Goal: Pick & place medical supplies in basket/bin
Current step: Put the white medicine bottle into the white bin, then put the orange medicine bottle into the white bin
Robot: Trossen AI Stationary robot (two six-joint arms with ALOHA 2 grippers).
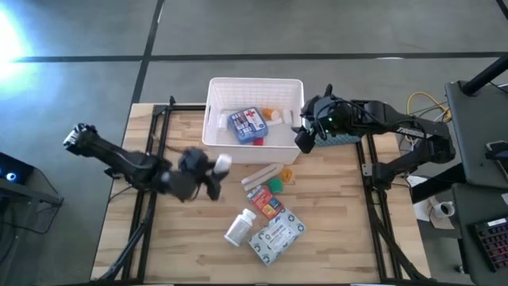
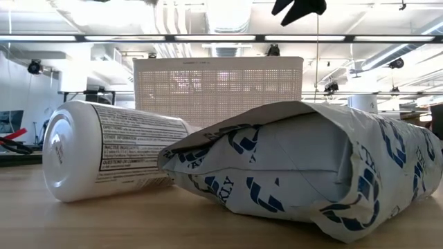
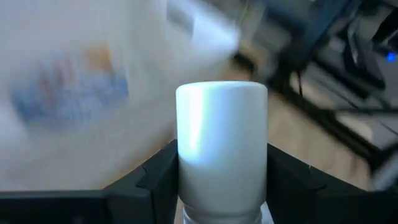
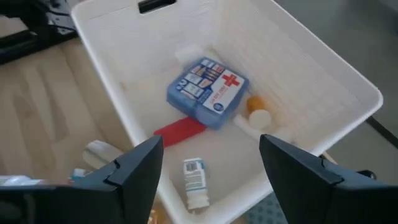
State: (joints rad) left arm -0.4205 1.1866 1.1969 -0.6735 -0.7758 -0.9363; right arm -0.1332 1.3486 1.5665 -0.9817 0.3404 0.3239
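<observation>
Bottle [image 3: 221,146] in left tool [image 1: 208,176]

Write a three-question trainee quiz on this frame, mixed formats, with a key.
1. True or false: the left pincer is shut on a white bottle.
2. Multiple choice: where is the blue-white box? A. On the bare table B. Inside the basket C. In the right pincer
3. Fill in: the right pincer hangs open over the ____.

Key
1. True; the bottle sits between the two dark fingers in the left wrist view.
2. B; it lies on the basket floor beside a red item.
3. Basket; the right wrist view looks down into it, nothing held.
</observation>
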